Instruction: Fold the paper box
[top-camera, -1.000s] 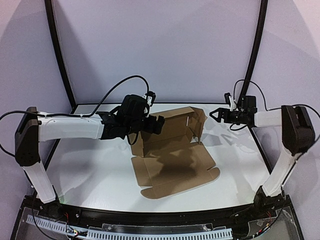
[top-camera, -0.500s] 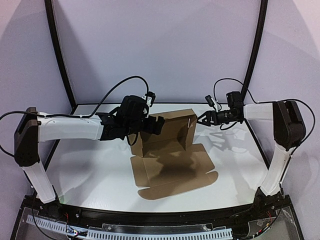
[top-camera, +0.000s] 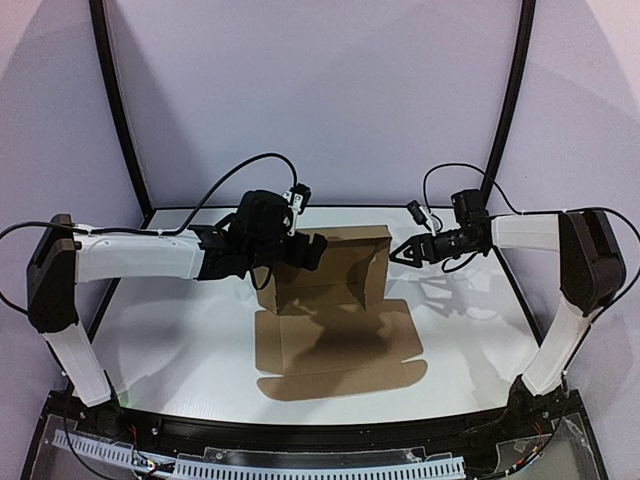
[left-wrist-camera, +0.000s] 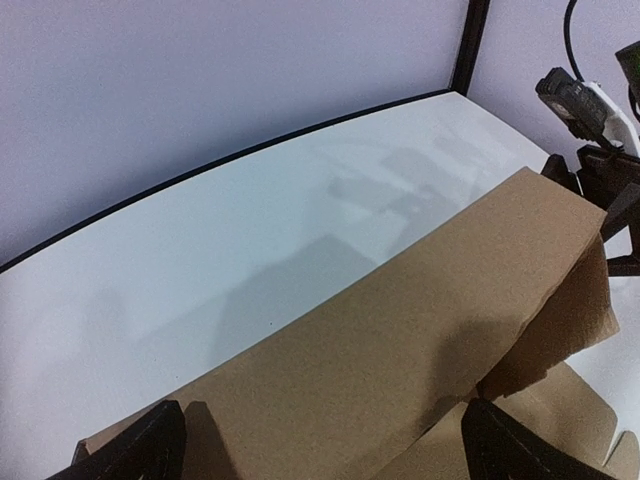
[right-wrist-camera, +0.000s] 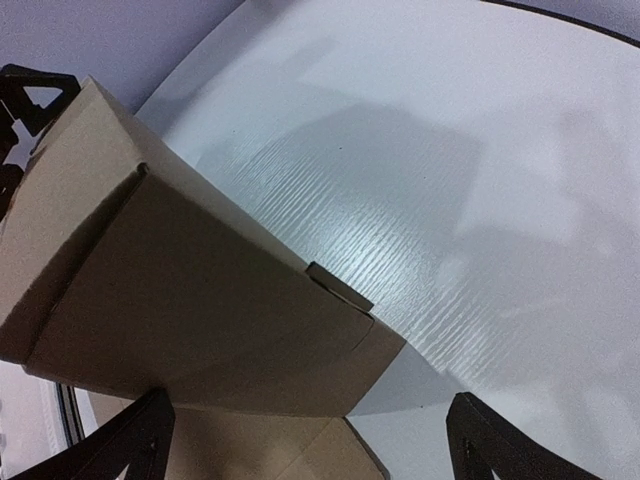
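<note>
Top external: right jaws have swung in to the box (top-camera: 330, 268), whose right end now stands upright. Both jaws gape, released. Box runs left-right, flat flap toward the bases.

On the white table (top-camera: 160, 330), the brown die-cut cardboard paper box (top-camera: 330, 300) sits between the left tool (top-camera: 307, 251) and the right tool (top-camera: 400, 250). Its raised wall spans from tool to tool, and its flat flaps lie before both.
</note>
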